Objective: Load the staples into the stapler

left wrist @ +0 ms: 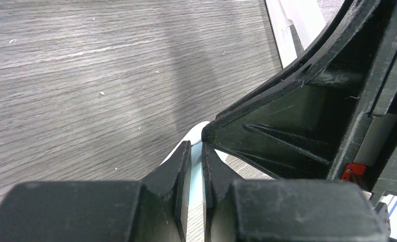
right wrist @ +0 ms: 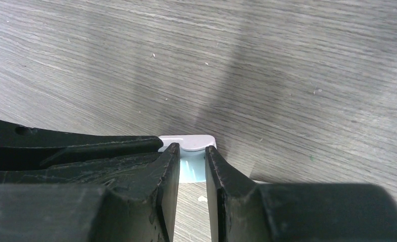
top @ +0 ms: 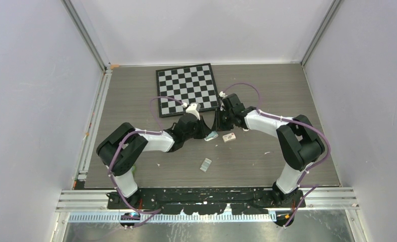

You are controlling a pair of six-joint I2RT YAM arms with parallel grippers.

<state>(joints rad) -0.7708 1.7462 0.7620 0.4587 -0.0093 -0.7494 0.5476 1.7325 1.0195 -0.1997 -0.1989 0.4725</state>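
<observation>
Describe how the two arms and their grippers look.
The left arm and right arm match: white shells on the links, bulky black joints, purple cables looping outside. The left gripper and right gripper are matte black, with ribbed wedge-shaped fingers tapering to tips.

Matt woodgrain table point(top: 287, 166), silvery metal staples point(top: 205, 165).

Soft even light, blurred foregrounds

You're in a robotics lab cell: white panel walls point(top: 30, 101), alu frame posts point(top: 87, 35), grey wood-look table point(top: 136, 85), arm bases point(top: 128, 191) bolted by a slotted rail point(top: 327, 197).
</observation>
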